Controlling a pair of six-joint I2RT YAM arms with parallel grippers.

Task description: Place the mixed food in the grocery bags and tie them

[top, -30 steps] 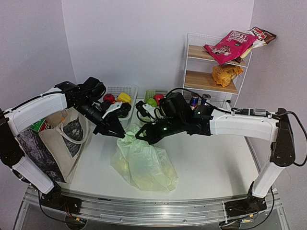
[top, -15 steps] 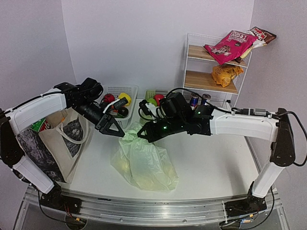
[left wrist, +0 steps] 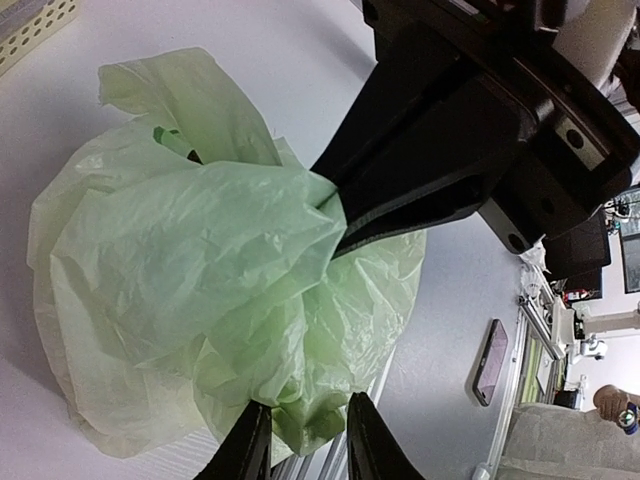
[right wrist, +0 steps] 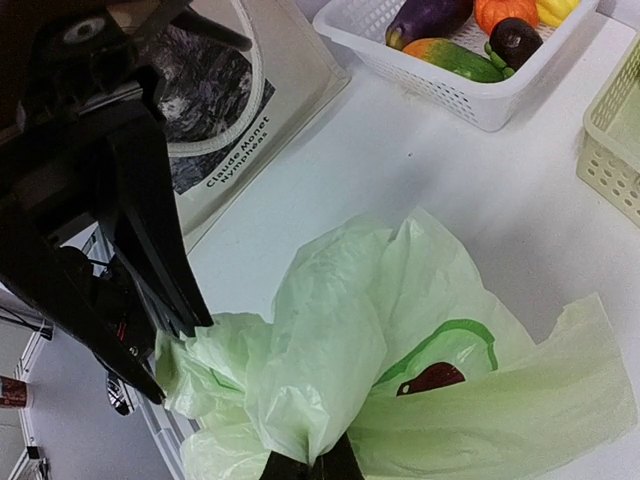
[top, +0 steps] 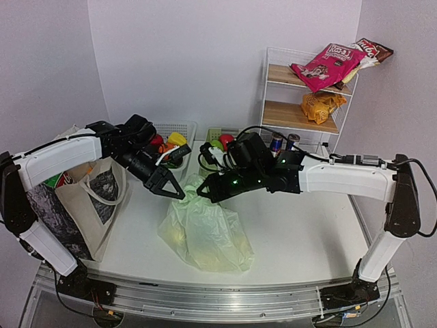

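The pale-green avocado-print plastic bag (top: 205, 236) lies bulging mid-table, its top gathered into two bunches. My right gripper (top: 205, 193) (right wrist: 308, 468) is shut on one bunch of the bag (right wrist: 400, 330). My left gripper (top: 176, 193) (left wrist: 305, 440) faces it from the left, its jaws part open around a wad of the bag's plastic (left wrist: 200, 260). The two grippers' tips are close together. The beige canvas tote (top: 89, 198) stands at the left under the left arm, with a green-and-white packet (top: 60, 179) showing inside. The plastic bag's contents are hidden.
A white basket (top: 183, 126) and a green basket (top: 214, 132) with toy fruit stand at the back. A wire shelf rack (top: 300, 116) at back right holds a pink packet (top: 328, 63), an orange packet (top: 321, 104) and cans (top: 276, 143).
My left gripper opened a little, shifted only slightly, and is still part open around the plastic. The right gripper has kept its hold and barely moved.
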